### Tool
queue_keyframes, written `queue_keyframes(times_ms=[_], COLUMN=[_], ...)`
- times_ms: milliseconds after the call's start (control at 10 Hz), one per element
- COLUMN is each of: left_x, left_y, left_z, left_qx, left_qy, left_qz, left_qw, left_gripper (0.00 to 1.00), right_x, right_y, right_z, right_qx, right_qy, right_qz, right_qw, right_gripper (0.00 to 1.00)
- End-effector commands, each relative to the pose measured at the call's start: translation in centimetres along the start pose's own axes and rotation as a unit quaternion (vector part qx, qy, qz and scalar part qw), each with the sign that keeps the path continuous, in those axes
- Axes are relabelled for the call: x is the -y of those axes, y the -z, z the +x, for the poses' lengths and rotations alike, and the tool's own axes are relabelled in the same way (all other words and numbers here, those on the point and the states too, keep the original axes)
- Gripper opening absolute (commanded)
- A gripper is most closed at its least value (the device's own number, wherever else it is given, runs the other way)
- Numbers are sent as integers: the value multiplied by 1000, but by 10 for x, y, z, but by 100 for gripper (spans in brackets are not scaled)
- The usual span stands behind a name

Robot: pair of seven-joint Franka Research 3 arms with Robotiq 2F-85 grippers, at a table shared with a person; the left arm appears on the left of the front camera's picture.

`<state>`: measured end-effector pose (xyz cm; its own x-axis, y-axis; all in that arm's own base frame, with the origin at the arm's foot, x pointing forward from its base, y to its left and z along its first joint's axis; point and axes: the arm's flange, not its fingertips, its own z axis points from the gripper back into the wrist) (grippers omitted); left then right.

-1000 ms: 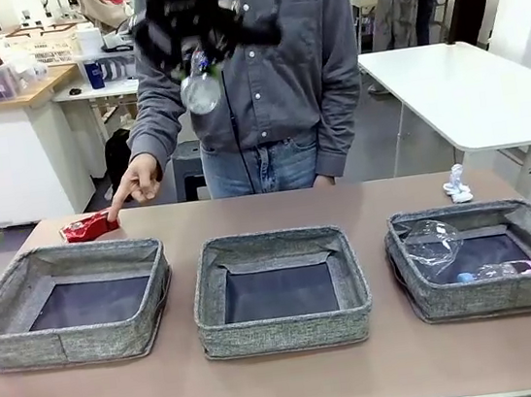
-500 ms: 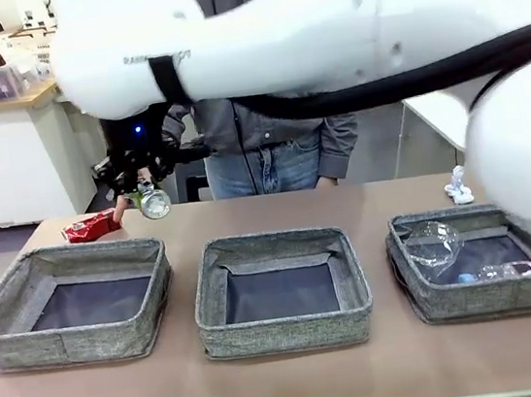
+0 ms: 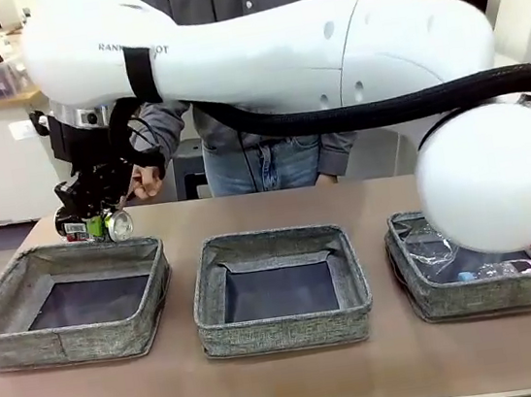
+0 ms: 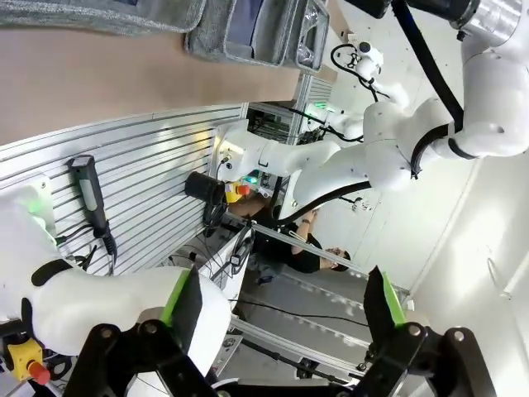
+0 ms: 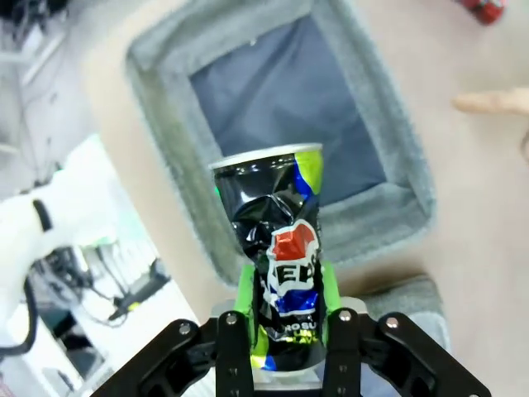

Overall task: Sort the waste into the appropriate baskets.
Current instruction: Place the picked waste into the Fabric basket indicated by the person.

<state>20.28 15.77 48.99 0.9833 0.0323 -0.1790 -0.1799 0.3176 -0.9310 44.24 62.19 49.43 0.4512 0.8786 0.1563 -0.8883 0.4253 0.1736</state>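
Note:
My right gripper [image 5: 285,327] is shut on a dented dark printed can [image 5: 281,240] with silver ends, its green pads clamping the can's lower half. In the front view this gripper [image 3: 100,223] holds the can [image 3: 117,225] just above the far rim of the left basket [image 3: 29,332]. The middle basket [image 3: 285,328] has nothing in it. The right basket [image 3: 484,299] holds crumpled clear plastic [image 3: 431,247] and a clear bottle [image 3: 510,269]. A crushed red can [image 5: 483,8] lies on the table beyond the left basket [image 5: 178,37]. My left gripper [image 4: 285,306] is open, pointing away from the table.
A person stands at the far side, one hand [image 3: 146,180] lowered near the table behind my right gripper, a fingertip [image 5: 488,101] showing in the right wrist view. My right arm [image 3: 324,49] spans the table above the baskets. Bare tabletop [image 3: 290,381] runs along the near edge.
My right arm has swung left and down with the can, from in front of the person's chest to just over the left basket's far rim. The person's hand has lifted off the red can.

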Motion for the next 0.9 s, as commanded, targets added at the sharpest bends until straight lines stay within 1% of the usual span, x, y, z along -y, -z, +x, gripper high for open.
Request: queue_keyframes(times_ms=[0, 100, 400, 500, 700, 800], left_x=[2, 2, 2, 2, 2, 2], left_y=[-2, -2, -2, -2, -2, -2], left_z=[0, 0, 0, 0, 0, 0], left_qx=[4, 4, 4, 4, 4, 4], left_qy=[7, 7, 7, 7, 7, 7], left_qz=[-4, -4, -4, -4, -4, -4], left_qw=[1000, 1000, 1000, 1000, 1000, 1000], left_gripper=[100, 100, 100, 100, 100, 100], right_x=[10, 12, 17, 19, 21, 23], right_y=[-12, -14, -16, -16, -17, -17], right_z=[23, 22, 22, 21, 20, 20], right_qx=[-9, 3, 20, 29, 45, 53], right_qy=[-21, -16, -13, -13, -8, -7], right_qz=[11, 13, 7, 8, 9, 15], right_qw=[1000, 1000, 1000, 999, 999, 998], right_gripper=[34, 34, 34, 86, 100, 100])
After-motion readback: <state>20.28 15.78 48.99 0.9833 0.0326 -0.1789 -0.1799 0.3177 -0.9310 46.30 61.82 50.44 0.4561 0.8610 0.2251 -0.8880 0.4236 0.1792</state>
